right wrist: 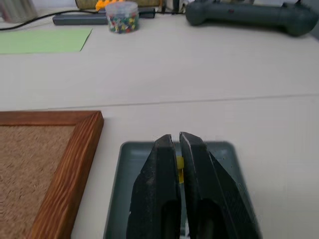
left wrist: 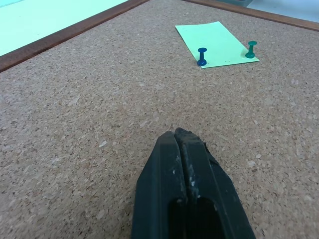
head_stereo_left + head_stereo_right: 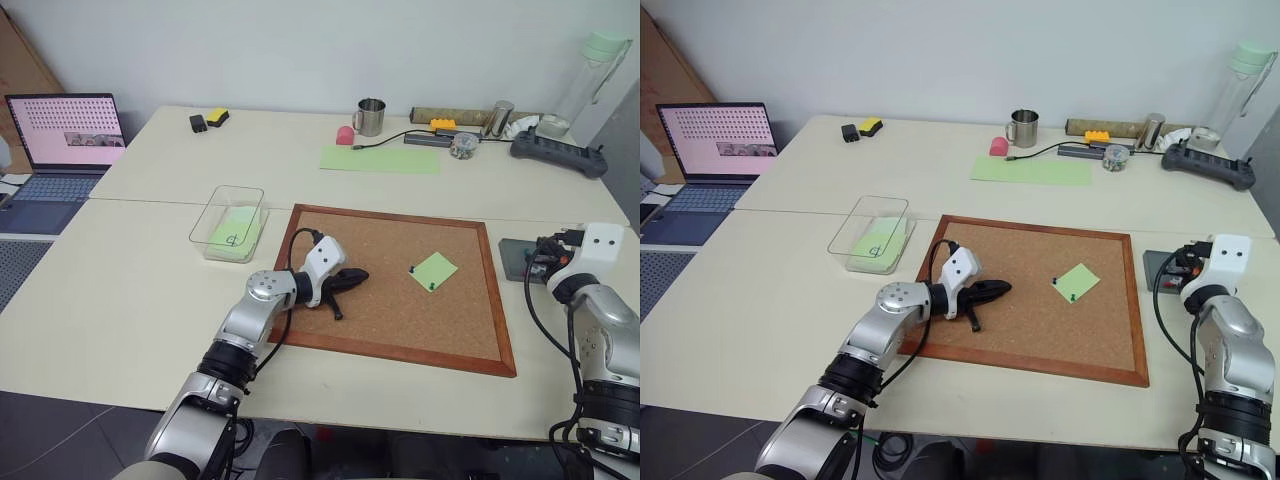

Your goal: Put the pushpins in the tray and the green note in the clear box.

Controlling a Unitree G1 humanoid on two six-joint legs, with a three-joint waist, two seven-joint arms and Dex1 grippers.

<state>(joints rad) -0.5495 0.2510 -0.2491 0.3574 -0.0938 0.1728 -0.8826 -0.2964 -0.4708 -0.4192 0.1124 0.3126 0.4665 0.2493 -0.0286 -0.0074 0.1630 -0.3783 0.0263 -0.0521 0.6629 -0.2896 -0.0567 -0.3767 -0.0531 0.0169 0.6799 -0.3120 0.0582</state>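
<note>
Your right gripper [image 1: 178, 149] is clamped on a yellow pushpin [image 1: 179, 168] above the tray [image 1: 130, 159], at the corkboard's [image 3: 380, 320] three o'clock (ready to drop). Left gripper [image 2: 180, 144] rests closed, empty. Green note [image 3: 433, 270] remains pinned by two pins.

Left end effector [image 2: 180, 137] points to the right and slightly down, fingers pressed together; right end effector [image 1: 178, 141] points forward, fingers pinching something small and yellow.
</note>
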